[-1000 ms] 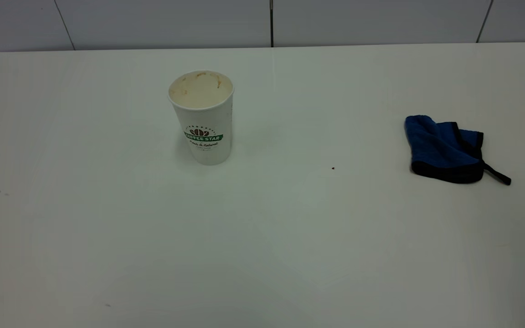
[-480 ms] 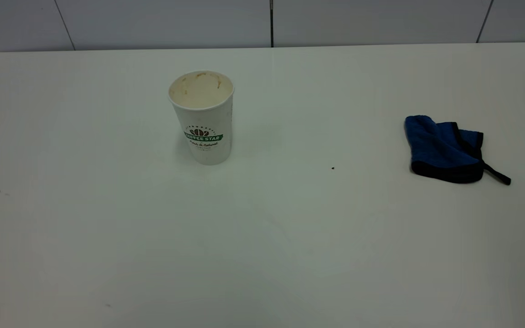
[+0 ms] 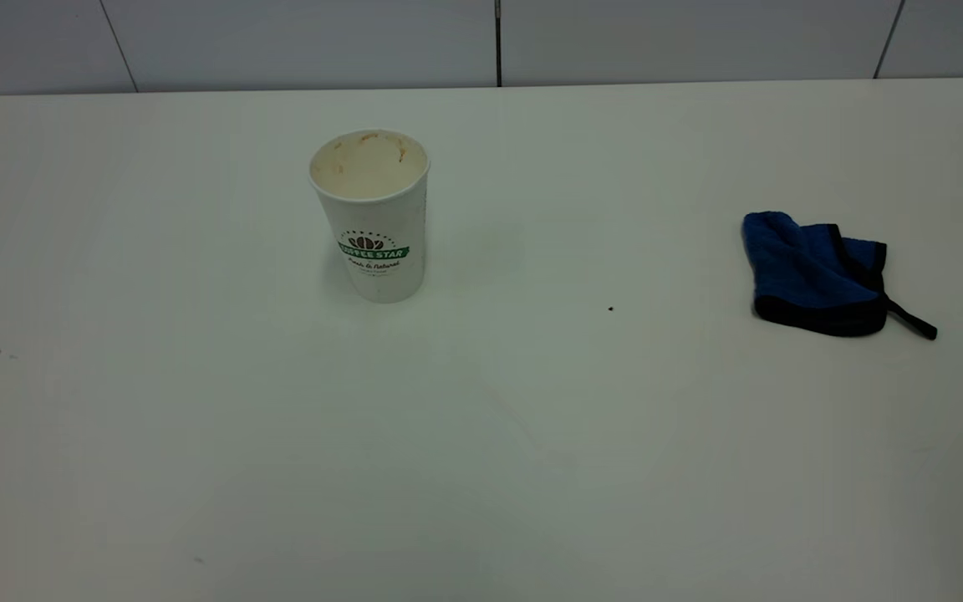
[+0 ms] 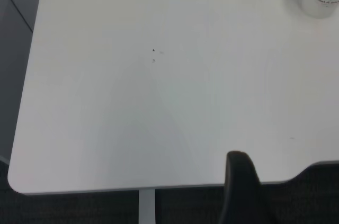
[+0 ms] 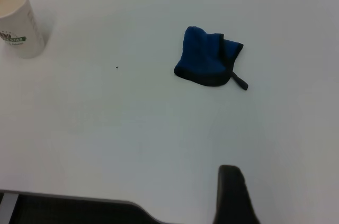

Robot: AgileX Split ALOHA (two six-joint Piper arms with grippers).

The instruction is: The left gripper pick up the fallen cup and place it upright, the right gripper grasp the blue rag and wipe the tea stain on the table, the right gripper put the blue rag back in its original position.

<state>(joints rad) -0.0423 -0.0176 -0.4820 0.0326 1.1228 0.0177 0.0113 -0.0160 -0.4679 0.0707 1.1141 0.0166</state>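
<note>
Only one black finger of the left gripper (image 4: 241, 187) shows in its wrist view, hanging over the table's (image 3: 197, 468) near edge, well away from the cup (image 3: 371, 213); from that sliver I cannot tell how wide it stands. The right gripper (image 5: 233, 195) likewise shows a single dark finger over the near edge, well apart from the cup, and its opening cannot be read either. Neither arm appears in the exterior view, so both look pulled back and parked. Taking the cup as the landmark: it stands upright on its base, mouth up with brown smears inside, logo band facing the camera. The blue rag (image 3: 816, 272) lies folded far to the cup's right, its black loop tail trailing away from the cup. A tiny dark speck (image 3: 610, 308) sits between cup and rag, nearer the rag. Just beside the cup on its right the surface shows at most a very faint tint; no distinct brown puddle is visible. Across the last second nothing on the table has shifted: cup, rag and speck sit exactly as they did. My judgement is that all three steps are finished and the task is effectively complete.
</note>
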